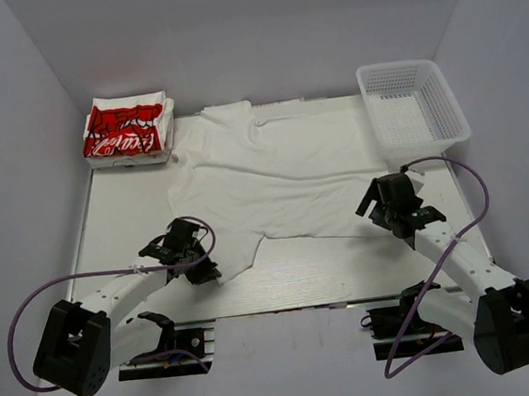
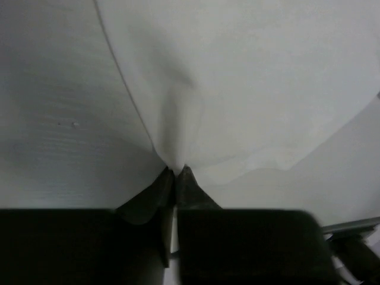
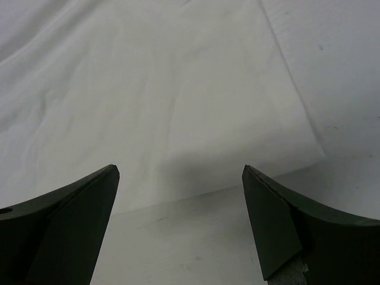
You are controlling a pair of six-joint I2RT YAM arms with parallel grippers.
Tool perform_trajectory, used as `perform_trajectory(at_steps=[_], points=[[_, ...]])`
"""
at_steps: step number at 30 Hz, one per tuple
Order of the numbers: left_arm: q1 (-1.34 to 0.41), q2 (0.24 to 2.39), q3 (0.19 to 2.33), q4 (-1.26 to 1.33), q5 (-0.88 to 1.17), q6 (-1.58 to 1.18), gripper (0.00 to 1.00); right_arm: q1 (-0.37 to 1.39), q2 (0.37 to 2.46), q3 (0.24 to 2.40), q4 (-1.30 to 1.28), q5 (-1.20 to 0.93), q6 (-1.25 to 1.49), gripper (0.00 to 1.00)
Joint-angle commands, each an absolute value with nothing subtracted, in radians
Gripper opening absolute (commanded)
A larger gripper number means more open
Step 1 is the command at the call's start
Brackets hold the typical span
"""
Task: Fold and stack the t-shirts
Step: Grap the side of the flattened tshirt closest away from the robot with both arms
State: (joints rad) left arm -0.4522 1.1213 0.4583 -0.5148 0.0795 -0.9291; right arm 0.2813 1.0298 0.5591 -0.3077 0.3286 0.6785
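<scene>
A plain white t-shirt (image 1: 272,178) lies spread and wrinkled across the middle of the table. My left gripper (image 1: 198,262) is shut on its near sleeve; the left wrist view shows the cloth (image 2: 237,89) pinched between the closed tips (image 2: 177,171). My right gripper (image 1: 379,207) is open and empty, low over the shirt's near right hem edge (image 3: 196,119), its tips (image 3: 181,172) wide apart over the cloth just inside the edge. A folded stack of t-shirts with red print (image 1: 128,129) sits at the far left corner.
A white plastic mesh basket (image 1: 413,107) stands at the far right corner. Purple cables loop from both arms near the table's front edge. White walls enclose the table on the left, right and back.
</scene>
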Motion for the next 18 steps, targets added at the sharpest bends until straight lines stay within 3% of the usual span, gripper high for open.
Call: perform_trajectory(at_steps=[1, 2, 18], points=[[-0.475, 1.128, 0.431, -0.572, 0.055, -0.940, 0.10, 0.259, 0.982, 0.538, -0.377, 0.419, 0.726, 0.90], [-0.476, 1.105, 0.431, -0.583, 0.045, -0.940, 0.00, 0.253, 0.976, 0.537, -0.385, 0.426, 0.726, 0.90], [-0.494, 0.989, 0.440, -0.723, 0.112, -0.940, 0.00, 0.152, 1.025, 0.453, -0.374, 0.368, 0.726, 0.84]])
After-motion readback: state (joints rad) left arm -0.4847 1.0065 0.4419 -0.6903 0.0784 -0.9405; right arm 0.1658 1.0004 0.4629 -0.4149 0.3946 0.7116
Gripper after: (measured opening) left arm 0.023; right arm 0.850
